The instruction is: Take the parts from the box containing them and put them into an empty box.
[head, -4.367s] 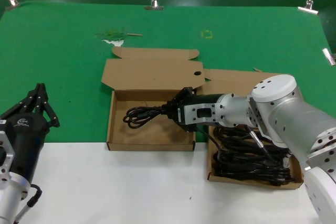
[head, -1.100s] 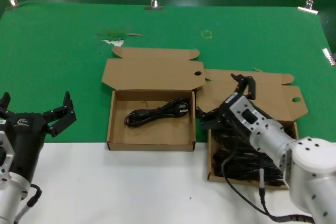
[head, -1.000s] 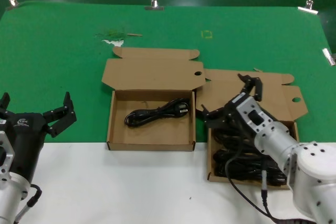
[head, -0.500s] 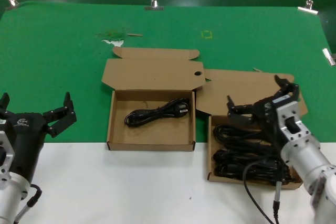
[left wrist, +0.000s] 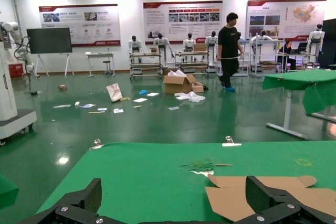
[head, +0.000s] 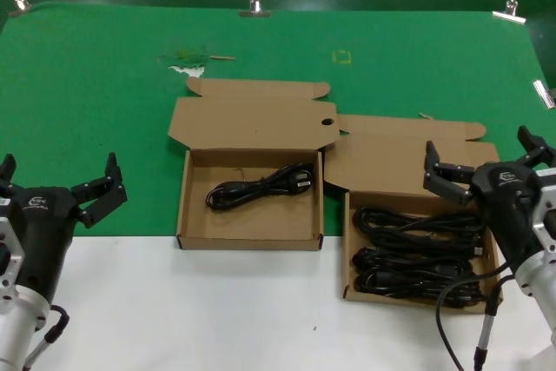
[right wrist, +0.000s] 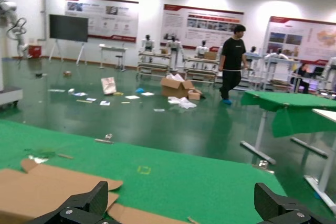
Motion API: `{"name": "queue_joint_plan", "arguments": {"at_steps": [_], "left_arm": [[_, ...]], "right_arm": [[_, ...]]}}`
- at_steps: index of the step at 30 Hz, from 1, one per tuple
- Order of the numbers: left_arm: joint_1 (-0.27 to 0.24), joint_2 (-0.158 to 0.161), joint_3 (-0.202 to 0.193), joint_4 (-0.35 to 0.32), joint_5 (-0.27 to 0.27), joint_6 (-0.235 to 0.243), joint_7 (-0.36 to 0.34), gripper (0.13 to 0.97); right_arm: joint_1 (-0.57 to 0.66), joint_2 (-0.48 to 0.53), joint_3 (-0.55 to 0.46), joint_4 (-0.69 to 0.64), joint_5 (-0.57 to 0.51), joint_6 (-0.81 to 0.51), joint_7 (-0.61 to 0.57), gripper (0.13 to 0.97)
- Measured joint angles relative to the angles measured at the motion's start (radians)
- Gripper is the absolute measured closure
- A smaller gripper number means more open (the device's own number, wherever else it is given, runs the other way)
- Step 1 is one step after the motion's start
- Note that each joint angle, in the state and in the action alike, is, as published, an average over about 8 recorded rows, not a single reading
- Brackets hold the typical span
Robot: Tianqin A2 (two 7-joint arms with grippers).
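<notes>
The wider box (head: 186,206), its lid flap (head: 252,123) pierced by a small round hole, is the task's empty box, and one black cord bundle (head: 259,187) lies in it. To its right, the box containing the parts (head: 349,249) holds several wound black cords (head: 415,249). My right gripper (head: 479,152) hovers open over that box's far right corner and lid, holding nothing. My left gripper (head: 59,167) waits open at the table's left front, apart from both boxes. The left wrist view shows that gripper's fingers (left wrist: 273,203) in front of a cardboard flap (left wrist: 236,200).
Metal clips (head: 254,4) hold the green cloth along the back edge, with another clip (head: 543,93) at the right. A torn pale patch (head: 184,60) and a yellow square mark (head: 342,56) lie behind the boxes. A white strip (head: 217,301) runs along the front.
My right gripper let go of a cord in the wider box, then swung back right to the full box's far right corner. The left gripper's fingers now stand spread.
</notes>
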Motion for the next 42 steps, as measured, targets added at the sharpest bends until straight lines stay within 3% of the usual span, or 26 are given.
{"name": "queue_joint_plan", "arguments": {"at_steps": [42], "left_arm": [[0.0,0.0,0.0,0.0,0.0,0.0,0.0,0.132]], "right_arm": [[-0.027,0.007,0.008,0.039,0.006,0.014,0.027,0.129]]}}
